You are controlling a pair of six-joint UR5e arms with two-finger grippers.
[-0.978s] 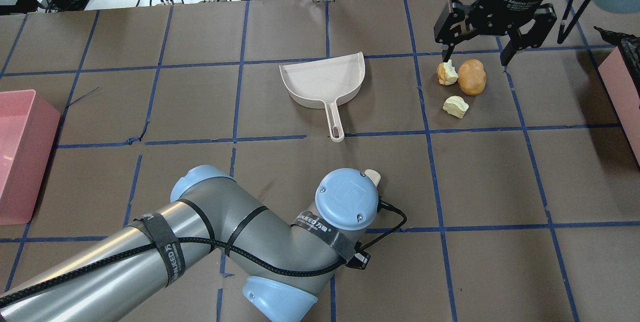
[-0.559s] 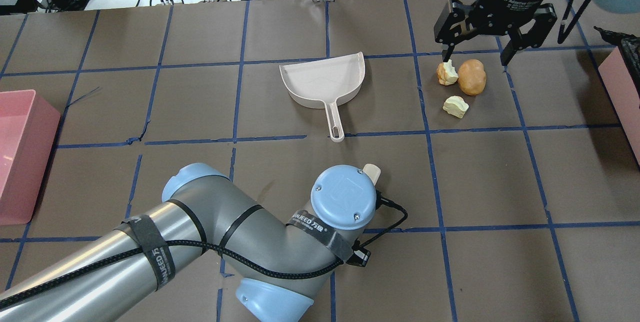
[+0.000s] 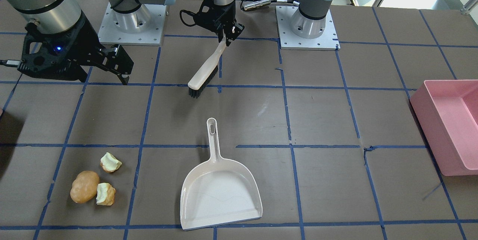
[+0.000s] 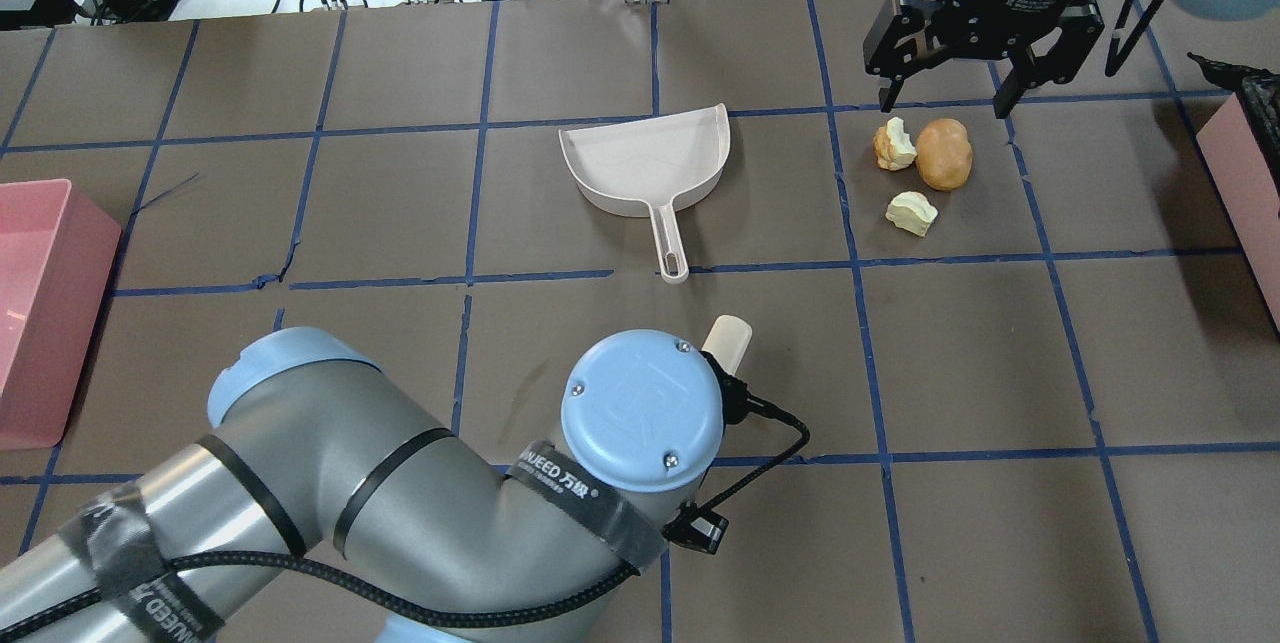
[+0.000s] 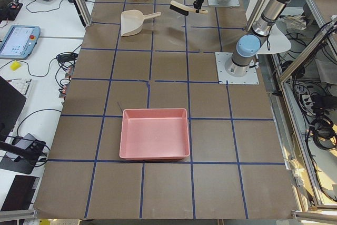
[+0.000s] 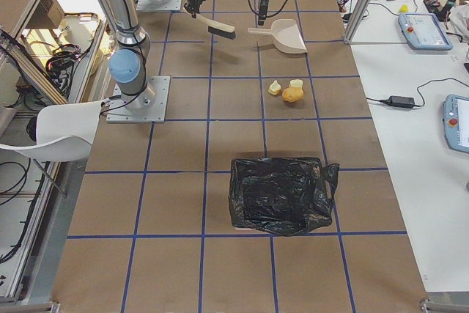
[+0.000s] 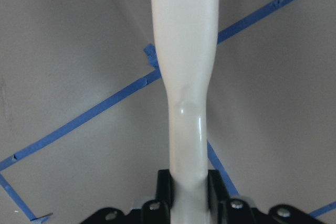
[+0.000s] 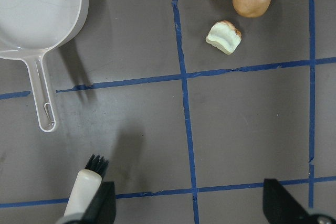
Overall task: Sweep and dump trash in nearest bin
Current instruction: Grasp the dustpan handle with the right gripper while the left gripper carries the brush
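Frontally, one dustpan (image 3: 220,195) lies flat, its open mouth away from the robot. Beside it, toward the right arm's side, sit three scraps (image 3: 89,186): one bread roll (image 3: 83,187) against a bread piece (image 3: 105,194), and a second bread piece (image 3: 110,162) just apart. Behind the dustpan's handle, the left gripper (image 3: 227,33) pinches one brush (image 3: 204,70). Overhead, the right gripper (image 4: 942,108) hangs spread and empty beyond the scraps. From the right end, one black-bagged bin (image 6: 278,192) stands near the scraps, farther from the dustpan.

Trash (image 4: 943,154) right of dustpan (image 4: 645,168); brush (image 3: 207,66) past its handle
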